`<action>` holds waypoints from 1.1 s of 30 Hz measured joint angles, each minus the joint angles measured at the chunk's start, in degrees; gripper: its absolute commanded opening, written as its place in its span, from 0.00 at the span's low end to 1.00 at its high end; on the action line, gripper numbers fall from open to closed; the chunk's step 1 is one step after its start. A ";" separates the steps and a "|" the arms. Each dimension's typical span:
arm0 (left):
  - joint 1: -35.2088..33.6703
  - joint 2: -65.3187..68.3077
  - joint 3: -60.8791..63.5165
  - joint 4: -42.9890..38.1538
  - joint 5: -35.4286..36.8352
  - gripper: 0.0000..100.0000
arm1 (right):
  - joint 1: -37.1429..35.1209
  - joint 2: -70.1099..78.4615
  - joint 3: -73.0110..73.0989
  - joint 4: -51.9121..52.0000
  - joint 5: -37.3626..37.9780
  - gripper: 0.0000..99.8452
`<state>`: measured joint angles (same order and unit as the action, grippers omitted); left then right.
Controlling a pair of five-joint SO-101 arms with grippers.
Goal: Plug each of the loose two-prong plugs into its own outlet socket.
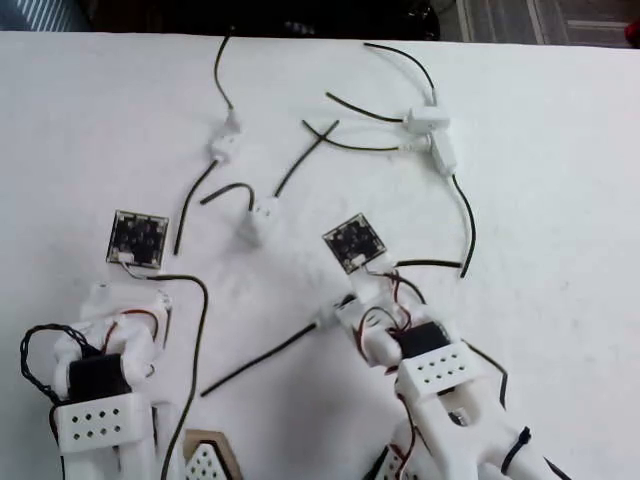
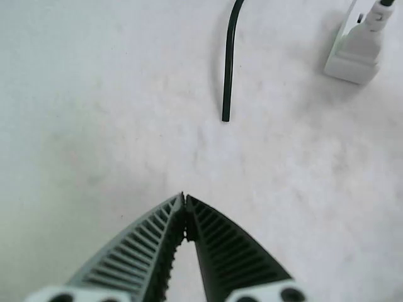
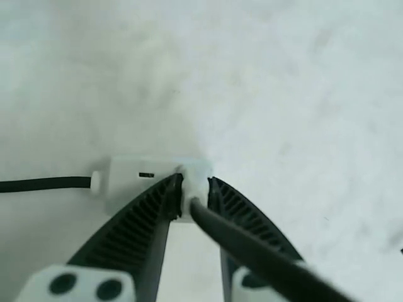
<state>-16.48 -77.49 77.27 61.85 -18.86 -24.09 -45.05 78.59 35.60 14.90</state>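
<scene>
The right gripper (image 3: 191,185) pinches a white connector (image 3: 135,176) at its tips; the left gripper (image 2: 184,200) is closed, empty. Carry it level and align squarely.

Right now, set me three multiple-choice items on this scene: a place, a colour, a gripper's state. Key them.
1. The loose cable end lies:
A) on the table ahead of the left gripper, apart from it
B) between its fingers
C) on a plate

2. The plug at the right gripper is:
A) red
B) white
C) blue

3. The right gripper is:
A) open
B) shut on nothing
C) shut on the plug

Key: 1 A, bare table lies between them; 2 B, its body is white; 3 C, the plug is clamped.
</scene>
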 measured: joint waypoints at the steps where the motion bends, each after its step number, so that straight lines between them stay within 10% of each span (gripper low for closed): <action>1: 0.00 0.00 0.00 0.00 0.00 0.03 | 0.00 0.00 0.00 0.00 0.00 0.02; 33: 2.81 0.00 1.23 0.00 0.00 0.03 | 12.22 8.44 -8.97 -26.73 0.18 0.02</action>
<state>-13.67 -77.49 78.51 61.85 -18.86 -11.87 -36.62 69.63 8.88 15.08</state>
